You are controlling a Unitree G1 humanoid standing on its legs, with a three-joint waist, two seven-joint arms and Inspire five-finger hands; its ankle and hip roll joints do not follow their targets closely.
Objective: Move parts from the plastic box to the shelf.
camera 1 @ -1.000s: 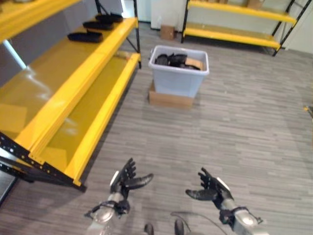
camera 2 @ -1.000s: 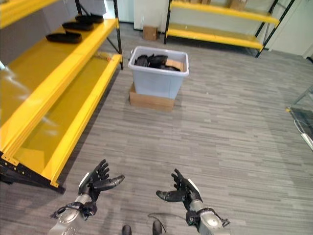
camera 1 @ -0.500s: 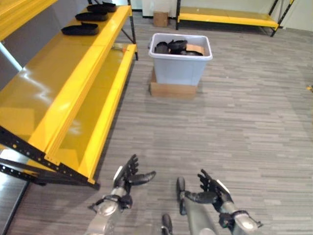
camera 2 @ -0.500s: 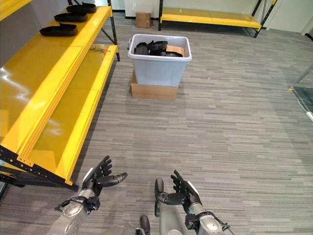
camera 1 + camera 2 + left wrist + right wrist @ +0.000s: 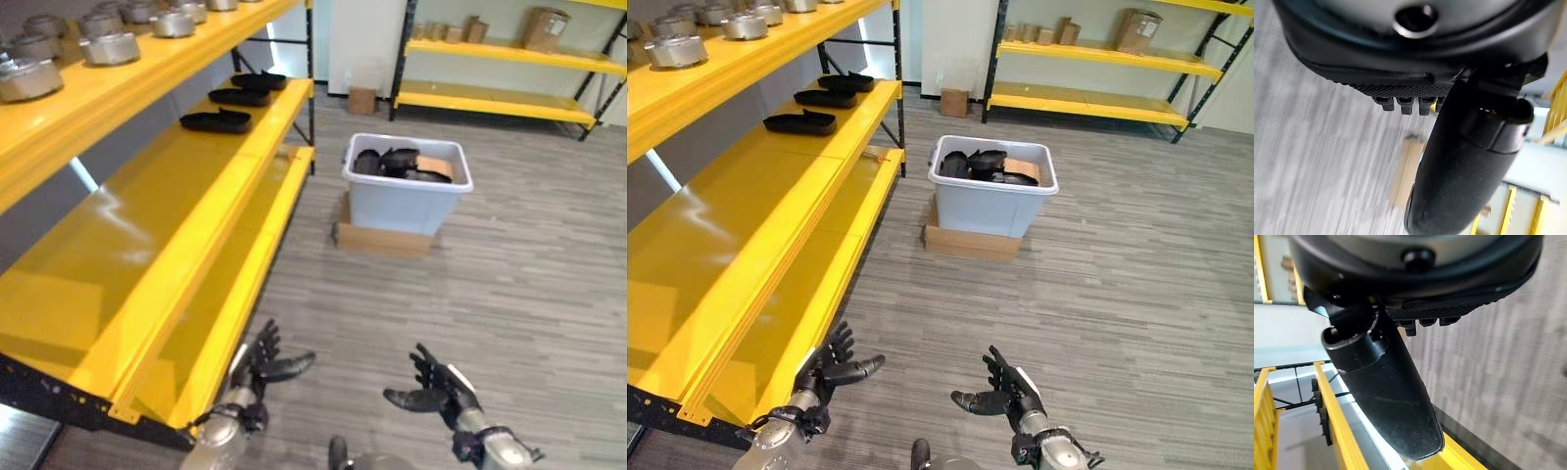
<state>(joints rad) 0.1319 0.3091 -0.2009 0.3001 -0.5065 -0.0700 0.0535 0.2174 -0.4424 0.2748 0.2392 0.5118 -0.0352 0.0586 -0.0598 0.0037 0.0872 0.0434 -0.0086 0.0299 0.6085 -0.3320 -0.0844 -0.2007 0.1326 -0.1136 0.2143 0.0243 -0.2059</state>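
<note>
1. up ahead, the plastic box (image 5: 991,201) sits on a flat cardboard base (image 5: 972,242) on the grey floor (image 5: 1136,284), near the far end of the yellow shelf (image 5: 774,215) on the robot's left.
2. dark parts (image 5: 982,164) are piled inside the box, with a brown piece, probably cardboard, at its right end.
3. three black tray-like parts (image 5: 799,122) lie in a row on the shelf's middle level, toward its far end.
4. silver metal parts (image 5: 676,49) stand in a line on the top level.
5. left hand (image 5: 828,369) is low in the head views, just beside the shelf's front corner, fingers spread and relaxed, thumb out, holding nothing.
6. right hand (image 5: 1007,395) is low over the floor, well apart from the box, fingers spread loose, empty.
7. left wrist view: thumb (image 5: 1464,166) sticks out, finger bases in a row, blurred floor and a brownish patch past them.
8. right wrist view: thumb (image 5: 1386,391) out straight, yellow shelf rails and floor beyond.
9. second yellow rack (image 5: 1087,83) stands along the back wall with small boxes on it.
</note>
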